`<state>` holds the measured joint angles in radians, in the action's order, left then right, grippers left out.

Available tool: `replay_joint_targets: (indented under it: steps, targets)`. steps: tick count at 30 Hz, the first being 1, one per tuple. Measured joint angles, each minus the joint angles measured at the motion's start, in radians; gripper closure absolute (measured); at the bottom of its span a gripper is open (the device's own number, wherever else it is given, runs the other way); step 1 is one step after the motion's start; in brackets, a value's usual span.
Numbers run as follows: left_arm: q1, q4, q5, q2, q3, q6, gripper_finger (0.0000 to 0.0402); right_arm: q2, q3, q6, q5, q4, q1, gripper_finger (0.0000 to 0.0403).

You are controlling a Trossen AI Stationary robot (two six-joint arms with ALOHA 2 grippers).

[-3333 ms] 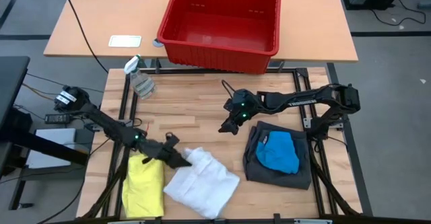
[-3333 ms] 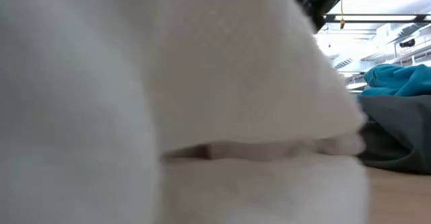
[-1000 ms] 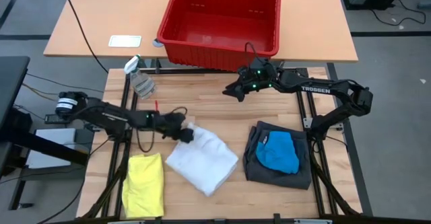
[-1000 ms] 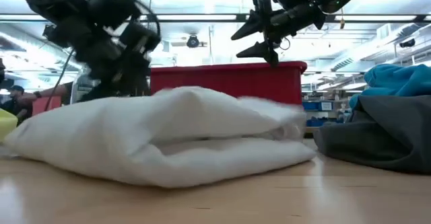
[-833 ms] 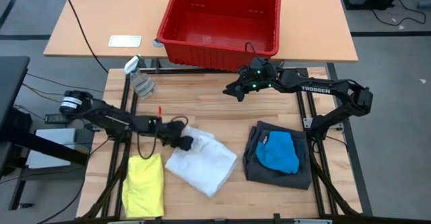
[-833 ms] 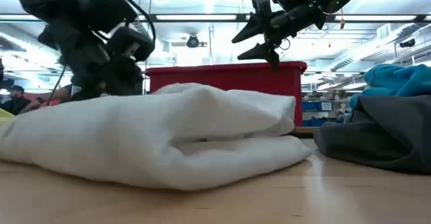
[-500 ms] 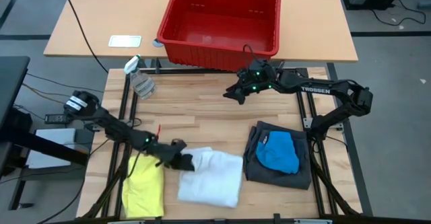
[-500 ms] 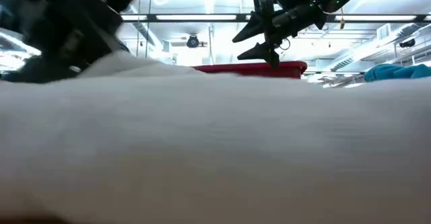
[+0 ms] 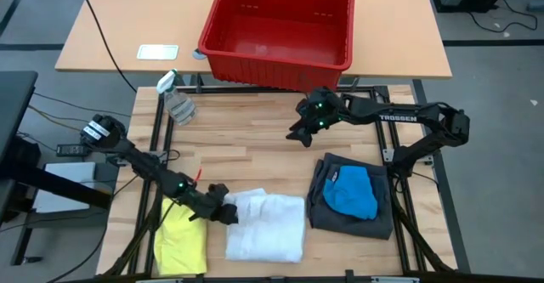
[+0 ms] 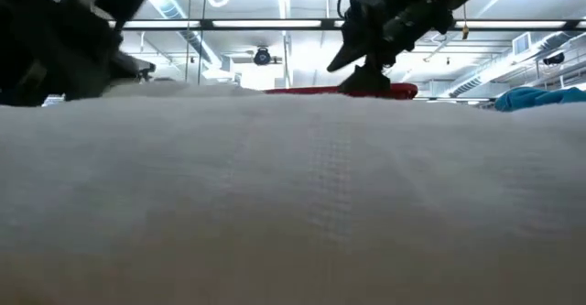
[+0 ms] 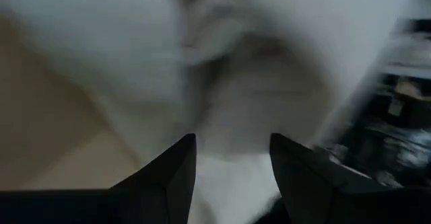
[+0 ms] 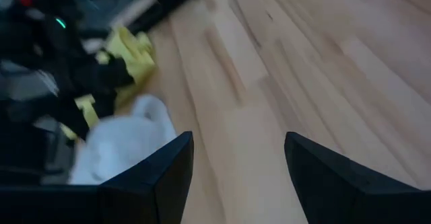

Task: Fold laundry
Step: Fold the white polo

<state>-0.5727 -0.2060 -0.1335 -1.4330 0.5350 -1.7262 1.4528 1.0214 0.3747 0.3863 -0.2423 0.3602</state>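
Your left gripper [image 9: 228, 214] is part open above the left edge of the white garment [image 9: 270, 226], near the table's front, beside the yellow shirt [image 9: 180, 240]. Your right gripper [image 9: 299, 133] hovers unclenched, farther back.

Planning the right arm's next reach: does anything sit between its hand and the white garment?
Nothing visible: only bare wooden table lies between the right hand, which is open, and the white garment.
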Motion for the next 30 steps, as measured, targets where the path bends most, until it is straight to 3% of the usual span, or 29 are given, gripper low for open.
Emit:
replay_joint_targets:
  steps: [4, 14, 22, 26, 30]
  targets:
    - [0.034, 0.079, 0.015, 0.001, 0.000, -0.004, 0.0209, 0.000, 0.000, -0.012, -0.054, -0.071, -0.025, 0.0165]
    - [0.087, 0.041, 0.105, 0.035, 0.000, 0.033, 0.0202, 0.000, 0.000, -0.020, -0.058, -0.082, -0.039, 0.0165]
    - [0.087, -0.155, 0.259, 0.039, -0.002, 0.050, 0.0114, 0.000, 0.000, -0.017, -0.050, -0.092, -0.038, 0.0165]
    - [0.138, -0.294, 0.260, 0.074, -0.001, 0.108, 0.0083, 0.000, 0.000, -0.019, -0.050, -0.091, -0.038, 0.0165]
    - [0.193, -0.256, 0.253, 0.112, 0.000, 0.163, 0.0077, 0.000, 0.000, -0.019, -0.050, -0.091, -0.035, 0.0165]
